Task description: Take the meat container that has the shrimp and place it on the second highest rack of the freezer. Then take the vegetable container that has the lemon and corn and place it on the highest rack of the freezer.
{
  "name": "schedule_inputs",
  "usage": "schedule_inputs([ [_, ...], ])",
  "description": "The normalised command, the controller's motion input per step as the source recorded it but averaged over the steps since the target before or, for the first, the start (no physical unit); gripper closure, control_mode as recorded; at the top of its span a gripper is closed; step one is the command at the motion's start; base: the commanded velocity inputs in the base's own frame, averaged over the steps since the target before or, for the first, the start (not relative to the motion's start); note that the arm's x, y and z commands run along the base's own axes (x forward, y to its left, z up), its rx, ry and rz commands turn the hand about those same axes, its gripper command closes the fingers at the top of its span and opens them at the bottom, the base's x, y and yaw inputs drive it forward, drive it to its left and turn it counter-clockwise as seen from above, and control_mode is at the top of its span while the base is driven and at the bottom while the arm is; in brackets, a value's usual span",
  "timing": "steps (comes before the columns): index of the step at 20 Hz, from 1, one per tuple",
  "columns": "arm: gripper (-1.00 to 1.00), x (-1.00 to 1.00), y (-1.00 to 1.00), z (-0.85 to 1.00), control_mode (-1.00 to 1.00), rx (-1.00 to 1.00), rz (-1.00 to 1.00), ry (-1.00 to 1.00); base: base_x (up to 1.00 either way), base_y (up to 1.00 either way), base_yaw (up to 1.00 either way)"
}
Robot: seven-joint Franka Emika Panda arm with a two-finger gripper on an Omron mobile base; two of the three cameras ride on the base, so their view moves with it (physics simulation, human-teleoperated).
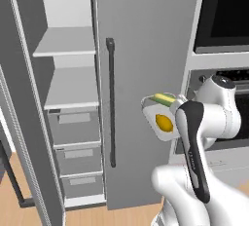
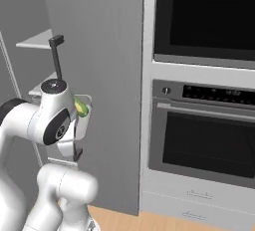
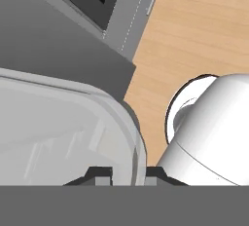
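My gripper (image 3: 126, 174) pinches the rim of the stiff, light, clear plastic tray (image 1: 156, 118), mid-frame; the yellow lemon (image 1: 164, 122) might roll.

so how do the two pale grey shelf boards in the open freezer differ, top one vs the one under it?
The top pale grey shelf board sits higher and reads wider in the left base view; the lower pale grey shelf board looks narrower and rests right above the grey drawers. Both are flat, the same pale grey, and bare: the clear container with the yellow lemon is off to the right, before the closed door.
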Motion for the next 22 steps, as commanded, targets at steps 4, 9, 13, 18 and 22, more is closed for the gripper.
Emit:
schedule_inputs([
  [4,1.0,0.0,0.0,0.0,1.0,0.0,0.0,0.0,0.05,0.72,0.0],
  [9,1.0,0.0,0.0,0.0,1.0,0.0,0.0,0.0,0.02,0.35,0.0],
  [13,1.0,0.0,0.0,0.0,1.0,0.0,0.0,0.0,0.16,0.25,0.0],
  [18,1.0,0.0,0.0,0.0,1.0,0.0,0.0,0.0,0.21,0.55,0.0],
  [22,1.0,0.0,0.0,0.0,1.0,0.0,0.0,0.0,0.31,0.42,0.0],
])
